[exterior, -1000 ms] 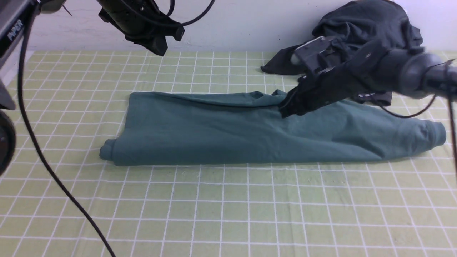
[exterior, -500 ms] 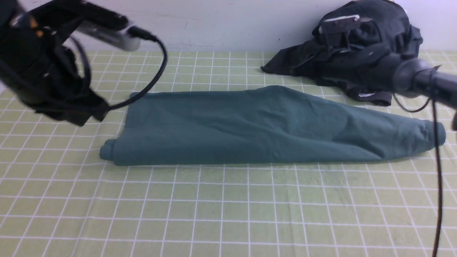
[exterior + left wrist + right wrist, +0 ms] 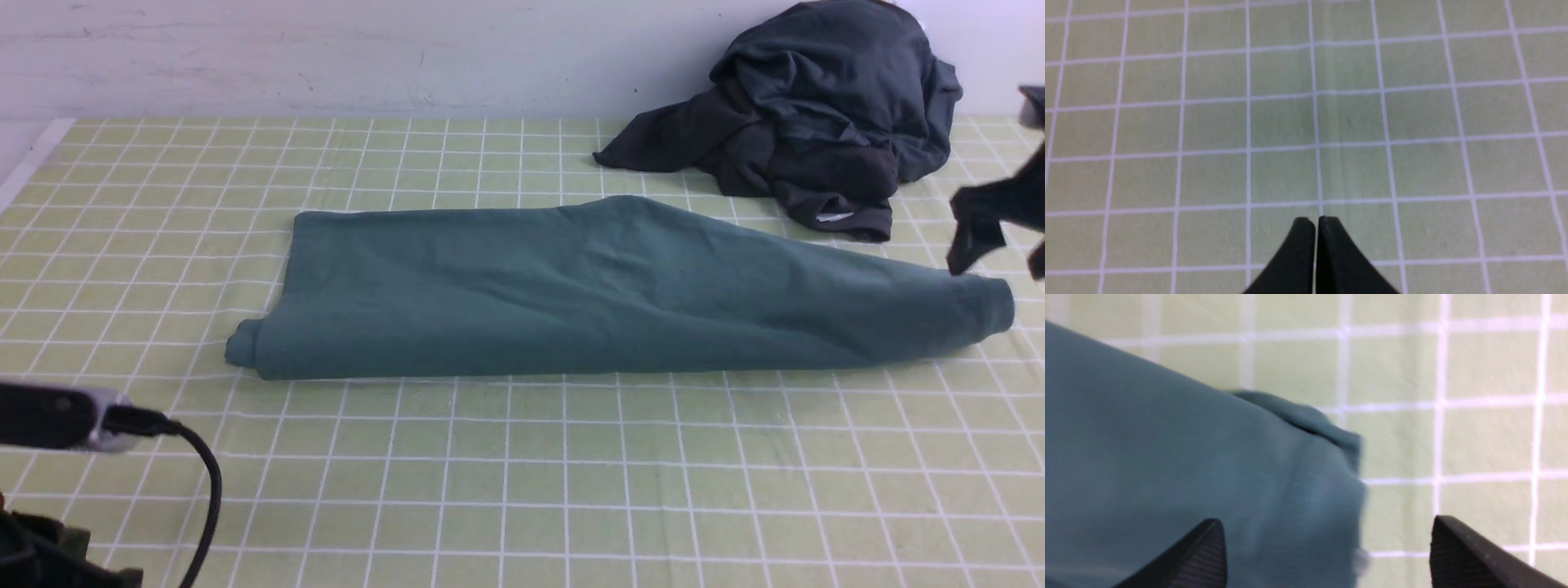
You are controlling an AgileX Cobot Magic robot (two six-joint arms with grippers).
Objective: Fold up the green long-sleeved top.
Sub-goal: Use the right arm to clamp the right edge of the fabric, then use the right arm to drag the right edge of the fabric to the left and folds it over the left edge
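Half done perhaps: green long-sleeved top folded lengthwise into a band, not yet crosswise. Right gripper spread wide, top's cuffed end just beneath its jaws, unheld. Left gripper pinched together, empty, well apart from cloth.

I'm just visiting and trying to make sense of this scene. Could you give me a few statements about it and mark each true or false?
1. The green top lies as a long folded strip on the checked cloth. True.
2. The right gripper is clamped on the top. False: its jaws stand wide open at the top's right end, holding nothing.
3. The left gripper is shut, with only checked cloth below it. True.
4. The dark garments are piled on the green top. False: they are heaped behind it, toward the robot's right.
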